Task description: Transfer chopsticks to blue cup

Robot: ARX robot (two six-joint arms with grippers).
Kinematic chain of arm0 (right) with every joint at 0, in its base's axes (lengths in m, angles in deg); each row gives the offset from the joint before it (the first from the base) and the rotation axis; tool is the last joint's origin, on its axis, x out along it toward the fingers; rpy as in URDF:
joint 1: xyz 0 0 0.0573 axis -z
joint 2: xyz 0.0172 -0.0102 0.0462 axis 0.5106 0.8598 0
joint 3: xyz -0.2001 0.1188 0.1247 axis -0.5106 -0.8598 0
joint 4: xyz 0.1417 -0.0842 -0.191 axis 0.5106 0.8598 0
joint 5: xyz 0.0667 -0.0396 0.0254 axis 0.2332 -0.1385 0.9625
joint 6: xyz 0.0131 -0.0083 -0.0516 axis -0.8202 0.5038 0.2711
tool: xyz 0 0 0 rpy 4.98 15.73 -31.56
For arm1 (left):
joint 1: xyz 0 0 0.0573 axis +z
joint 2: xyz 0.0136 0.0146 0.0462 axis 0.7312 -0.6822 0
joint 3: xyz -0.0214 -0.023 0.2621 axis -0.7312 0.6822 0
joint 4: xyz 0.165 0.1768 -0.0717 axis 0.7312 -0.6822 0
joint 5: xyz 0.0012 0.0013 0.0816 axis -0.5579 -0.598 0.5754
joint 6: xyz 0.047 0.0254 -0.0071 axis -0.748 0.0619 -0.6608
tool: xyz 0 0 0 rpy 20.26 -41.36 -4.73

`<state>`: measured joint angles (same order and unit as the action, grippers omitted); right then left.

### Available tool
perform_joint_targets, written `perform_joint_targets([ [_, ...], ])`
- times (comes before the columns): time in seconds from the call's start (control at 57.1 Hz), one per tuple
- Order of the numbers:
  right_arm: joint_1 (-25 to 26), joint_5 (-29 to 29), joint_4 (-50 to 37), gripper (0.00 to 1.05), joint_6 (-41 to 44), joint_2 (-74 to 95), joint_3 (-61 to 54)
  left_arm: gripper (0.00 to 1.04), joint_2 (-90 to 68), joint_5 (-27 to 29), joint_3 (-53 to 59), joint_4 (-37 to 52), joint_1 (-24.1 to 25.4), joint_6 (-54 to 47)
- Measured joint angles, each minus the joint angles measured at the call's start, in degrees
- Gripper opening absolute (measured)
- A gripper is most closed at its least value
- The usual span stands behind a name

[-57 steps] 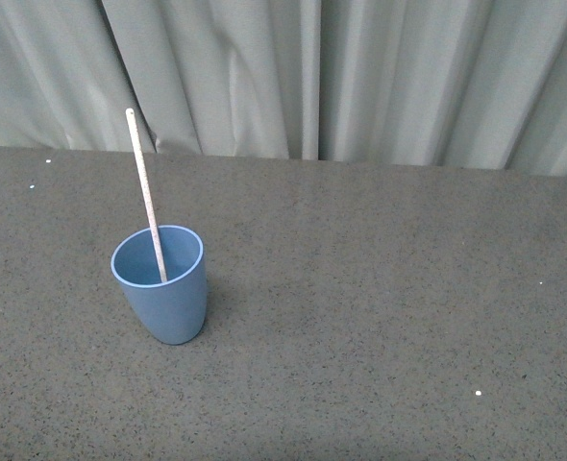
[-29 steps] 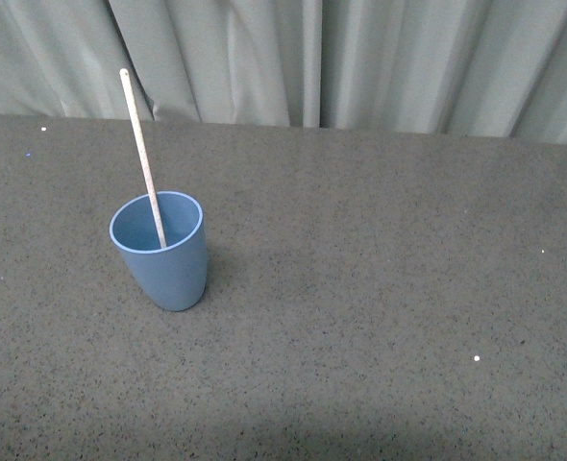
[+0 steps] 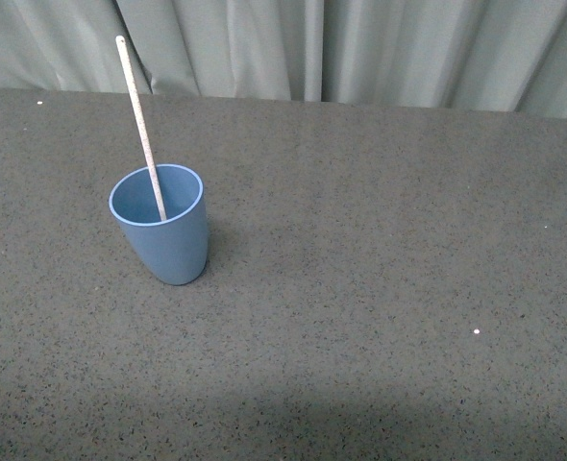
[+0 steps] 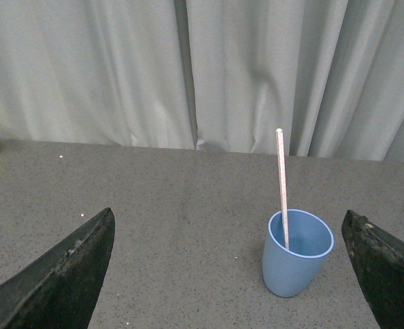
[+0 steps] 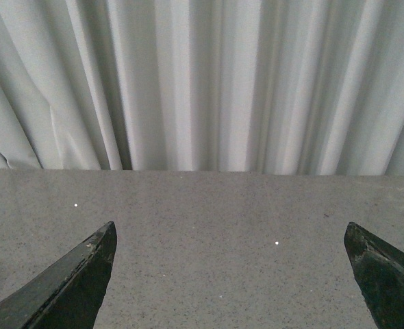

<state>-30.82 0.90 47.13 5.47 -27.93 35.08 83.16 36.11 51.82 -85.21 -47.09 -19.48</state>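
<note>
Since a moment ago, my front view had shifted, so the whole scene sat a bit higher in it, and the stick stayed in the cup. The cup stood upright on the gray bench (image 3: 380, 288), off to my left. The stick leaned on the rim, its top poking out well above the cup, up against the curtain (image 3: 360, 48). My left hand (image 4: 226, 274) was spread wide and held nothing, with the cup seen between its fingers. My right hand (image 5: 229, 274) was spread wide too, over bare bench.
</note>
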Motion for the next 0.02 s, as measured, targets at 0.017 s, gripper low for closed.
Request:
perform_joint_targets([
  [0.017,0.0,0.0,0.0,0.95,0.0,0.0,0.0,0.98,0.0,0.0,0.0,0.0,0.0,0.0],
])
